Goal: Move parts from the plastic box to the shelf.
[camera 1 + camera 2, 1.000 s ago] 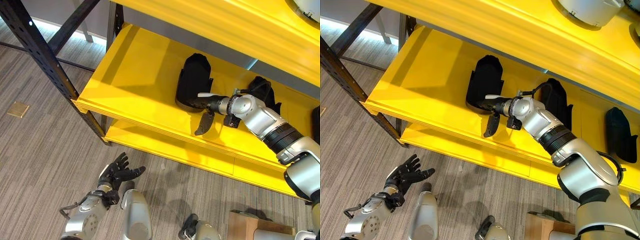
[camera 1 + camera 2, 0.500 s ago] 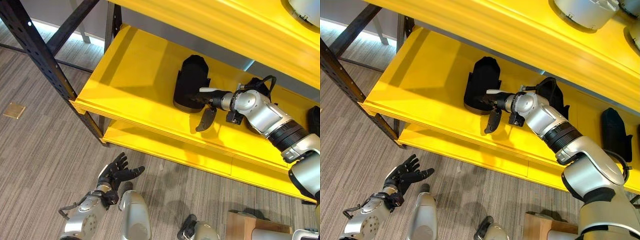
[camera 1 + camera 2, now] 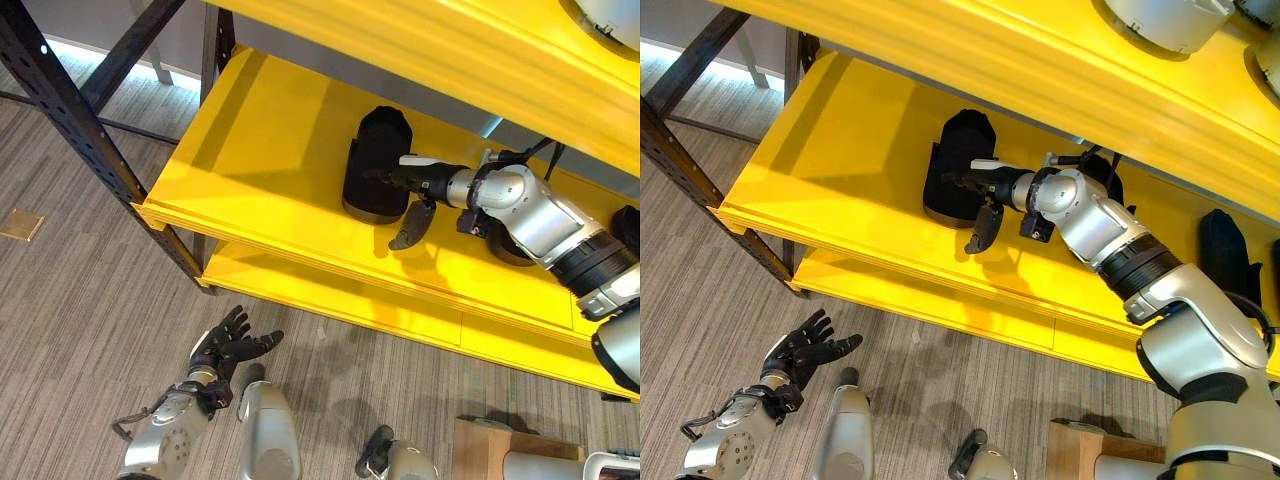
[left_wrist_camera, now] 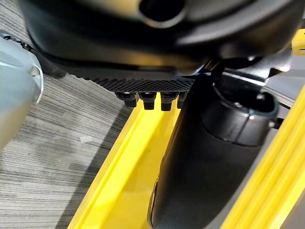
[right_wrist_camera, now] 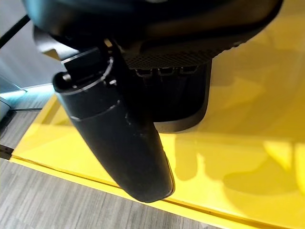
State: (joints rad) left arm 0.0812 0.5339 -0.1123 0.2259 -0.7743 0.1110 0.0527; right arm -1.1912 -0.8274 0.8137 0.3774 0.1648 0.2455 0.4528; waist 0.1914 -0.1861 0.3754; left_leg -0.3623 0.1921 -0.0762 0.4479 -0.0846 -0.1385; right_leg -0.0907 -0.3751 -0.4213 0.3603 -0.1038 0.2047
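Black moulded part (image 3: 378, 165) stands on the lower yellow shelf (image 3: 250, 150), near its middle and towards the back, and over the last second the right robot hand (image 3: 412, 181) has pushed further in along the shelf, so that its straight fingers now lie against the part about halfway up where before they lay a little lower. The part itself looks to have kept its place, which suggests the placing is done or nearly so and the hand is only steadying or nudging it. That hand is released, fingers extended and the thumb hanging down clear of the part, grasping nothing. Further along the same shelf sit other dark parts (image 3: 1223, 250), one half hidden behind the right forearm. The left robot hand (image 3: 228, 345) hangs low over the grey floor (image 3: 70, 300) with fingers spread, empty.
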